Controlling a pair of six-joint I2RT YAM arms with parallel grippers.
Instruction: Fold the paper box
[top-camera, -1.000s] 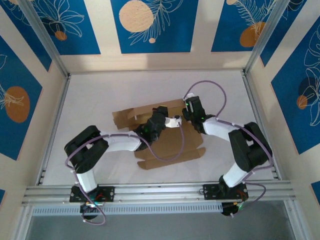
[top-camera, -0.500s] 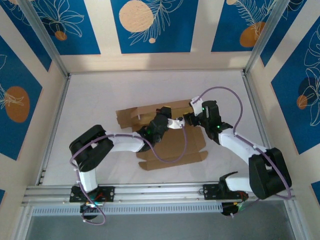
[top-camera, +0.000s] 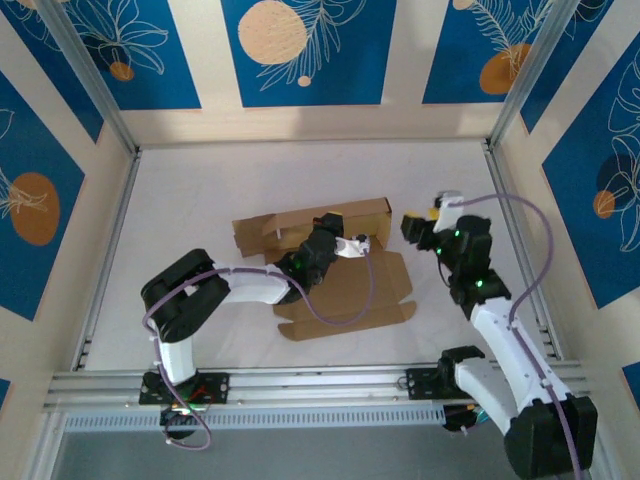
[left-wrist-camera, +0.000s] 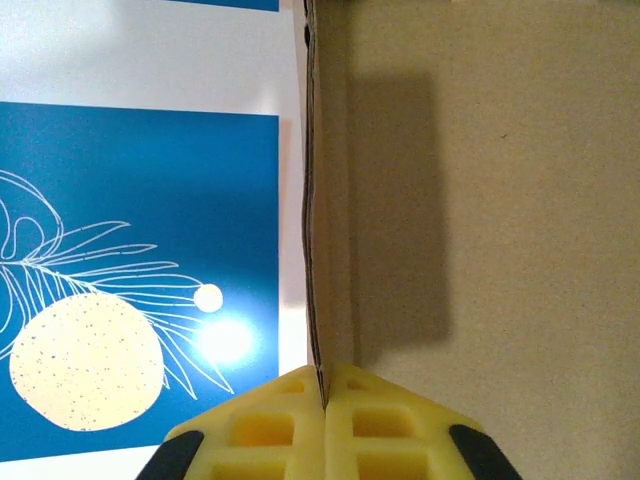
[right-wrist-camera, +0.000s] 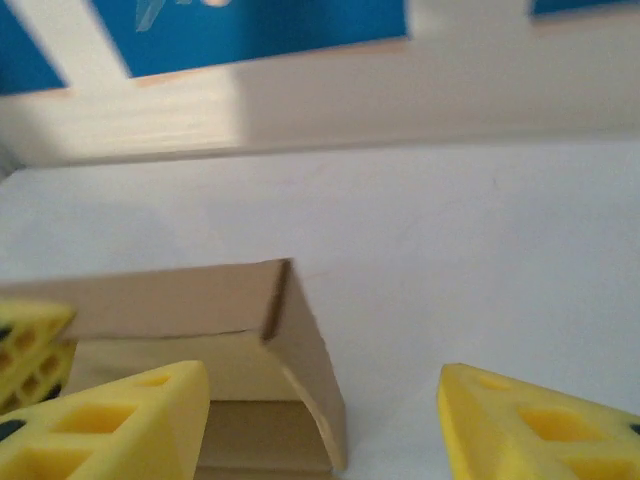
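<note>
- Now R gripper (top-camera: 412, 223) has backed off rightward, apart from the paper box (top-camera: 345, 290); jaws spread, nothing held.
- L gripper (top-camera: 352, 244) still pinched tight on box's upright back wall.
- Box sits mid table (top-camera: 200, 190), hardly shifted; front flap lies flat.

The table (top-camera: 200, 190) is seen from above and behind the arm bases (top-camera: 185, 385) by the top external camera. The left wrist view is held close against a panel of the paper box (left-wrist-camera: 480, 200), seen edge-on. The right wrist view is aimed low across the table. The box's raised right end is shared with the overhead view.
</note>
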